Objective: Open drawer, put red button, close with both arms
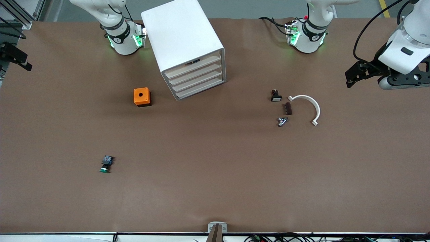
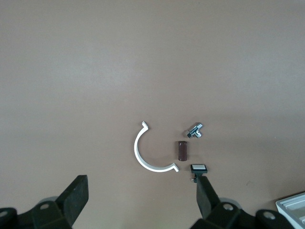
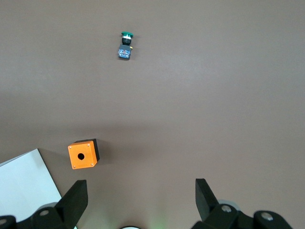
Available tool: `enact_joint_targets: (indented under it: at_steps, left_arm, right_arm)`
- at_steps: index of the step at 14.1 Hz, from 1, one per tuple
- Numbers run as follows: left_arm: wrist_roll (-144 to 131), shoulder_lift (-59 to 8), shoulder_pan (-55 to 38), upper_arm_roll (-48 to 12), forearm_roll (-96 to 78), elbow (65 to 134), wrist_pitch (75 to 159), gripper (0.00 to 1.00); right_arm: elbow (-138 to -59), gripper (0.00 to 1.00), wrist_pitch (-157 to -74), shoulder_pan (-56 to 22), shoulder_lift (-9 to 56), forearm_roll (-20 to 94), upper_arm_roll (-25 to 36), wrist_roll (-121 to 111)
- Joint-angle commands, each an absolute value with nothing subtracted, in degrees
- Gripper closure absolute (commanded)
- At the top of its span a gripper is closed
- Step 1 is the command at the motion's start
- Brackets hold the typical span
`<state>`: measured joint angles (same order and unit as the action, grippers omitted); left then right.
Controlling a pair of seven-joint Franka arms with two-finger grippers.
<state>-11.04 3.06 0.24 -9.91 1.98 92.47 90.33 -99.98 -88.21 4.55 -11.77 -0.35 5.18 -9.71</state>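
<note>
The white cabinet (image 1: 183, 40) stands between the two arm bases, with all four drawers pushed in; the top drawer (image 1: 198, 64) has a small dark spot at its upper edge. The red button is not in view. My left gripper (image 1: 350, 78) hangs open and empty in the air at the left arm's end of the table; in the left wrist view (image 2: 141, 179) its jaws stand wide apart over the small things on the table. My right gripper (image 3: 140, 183) is open and empty, high over the table by the right arm's base, beside the cabinet (image 3: 24, 186).
An orange box with a round hole (image 1: 142, 96) sits beside the cabinet. A green-capped button (image 1: 106, 164) lies nearer the front camera. A white-capped button (image 1: 275, 95), a brown block (image 1: 288, 108), a metal part (image 1: 282, 121) and a white half ring (image 1: 307, 107) lie together toward the left arm's end.
</note>
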Motion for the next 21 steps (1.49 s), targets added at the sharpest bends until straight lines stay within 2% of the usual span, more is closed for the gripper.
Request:
enact_joint_targets:
  at_steps: [1, 21]
  left_arm:
    - [-8.88, 4.66, 2.11, -9.58, 0.35, 93.43, 89.91, 0.00]
    - [-7.73, 3.78, 3.69, -9.49, 0.70, 91.50, 90.88, 0.00]
  right_arm:
    - [-101.51, 0.00, -88.77, 4.83, -13.45, 0.53, 5.27, -10.20]
    - [-101.34, 0.00, -89.38, 4.75, -13.62, 0.18, 5.19, -10.46]
